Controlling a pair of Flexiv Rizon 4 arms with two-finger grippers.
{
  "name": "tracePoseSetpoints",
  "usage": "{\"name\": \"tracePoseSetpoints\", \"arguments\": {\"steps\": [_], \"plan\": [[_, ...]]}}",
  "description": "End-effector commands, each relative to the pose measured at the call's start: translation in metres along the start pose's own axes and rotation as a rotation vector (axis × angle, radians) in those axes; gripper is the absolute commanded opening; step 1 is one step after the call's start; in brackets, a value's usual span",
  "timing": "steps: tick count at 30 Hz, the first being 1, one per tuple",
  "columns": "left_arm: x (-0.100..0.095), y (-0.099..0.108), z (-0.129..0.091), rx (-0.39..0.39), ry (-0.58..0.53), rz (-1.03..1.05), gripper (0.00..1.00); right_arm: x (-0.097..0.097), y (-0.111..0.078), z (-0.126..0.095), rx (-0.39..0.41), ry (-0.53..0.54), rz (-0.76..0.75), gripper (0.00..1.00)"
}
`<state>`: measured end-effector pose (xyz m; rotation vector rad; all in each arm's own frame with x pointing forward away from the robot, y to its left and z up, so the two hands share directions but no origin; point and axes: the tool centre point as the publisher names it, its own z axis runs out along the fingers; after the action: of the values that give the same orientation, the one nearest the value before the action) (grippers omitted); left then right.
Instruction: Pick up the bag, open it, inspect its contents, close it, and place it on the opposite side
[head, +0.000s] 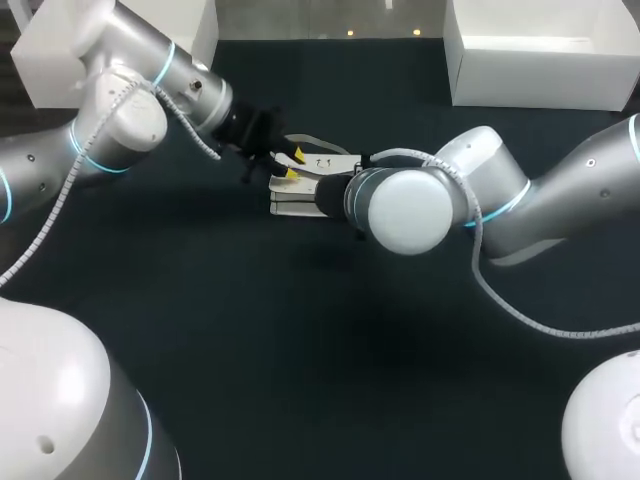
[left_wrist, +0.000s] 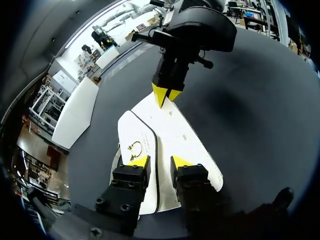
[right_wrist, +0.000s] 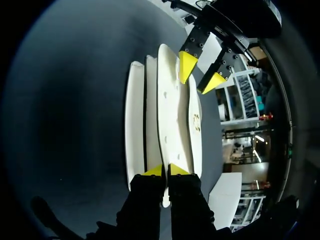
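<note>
Between the two grippers, on the dark table (head: 300, 330), stands the white bag (head: 295, 205), upright and resting on the surface. The right gripper (right_wrist: 166, 170) stands at one end of the bag with its fingers pressed nearly together, pinching a thin edge of one panel. The left gripper (left_wrist: 160, 161) stands at the opposite end with its fingers spread, astride the edge of the bag's flap (left_wrist: 135, 135). Firm contact on both sides of the flap is not evident. In the right wrist view the bag shows as several thin white layers side by side. Assessment: the bag looks light and slim, its panels fairly stiff yet able to flex, with a smooth surface that may slip under a shallow pinch. Recommended hold: one gripper anchoring the body at its end, the other taking the flap's free edge well inside the fingertips. A pull along the flap should be gentle, lest the whole bag slide or the seam buckle.
</note>
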<state>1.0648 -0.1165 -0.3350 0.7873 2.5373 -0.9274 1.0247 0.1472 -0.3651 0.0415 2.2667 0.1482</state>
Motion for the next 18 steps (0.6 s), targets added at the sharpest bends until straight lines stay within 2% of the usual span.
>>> {"name": "tracePoseSetpoints", "arguments": {"steps": [1, 8, 18], "plan": [[-0.005, 0.004, 0.003, 0.003, 0.002, -0.004, 0.00, 0.004, -0.001, 0.002, -0.011, -0.063, 0.001, 0.00], [-0.013, 0.007, 0.004, 0.013, 0.008, -0.036, 0.00, 0.004, -0.001, 0.002, -0.011, -0.063, 0.001, 0.00], [-0.042, 0.009, -0.008, 0.023, 0.051, -0.144, 0.00, 0.004, -0.001, 0.002, -0.011, -0.063, 0.001, 0.00]]}}
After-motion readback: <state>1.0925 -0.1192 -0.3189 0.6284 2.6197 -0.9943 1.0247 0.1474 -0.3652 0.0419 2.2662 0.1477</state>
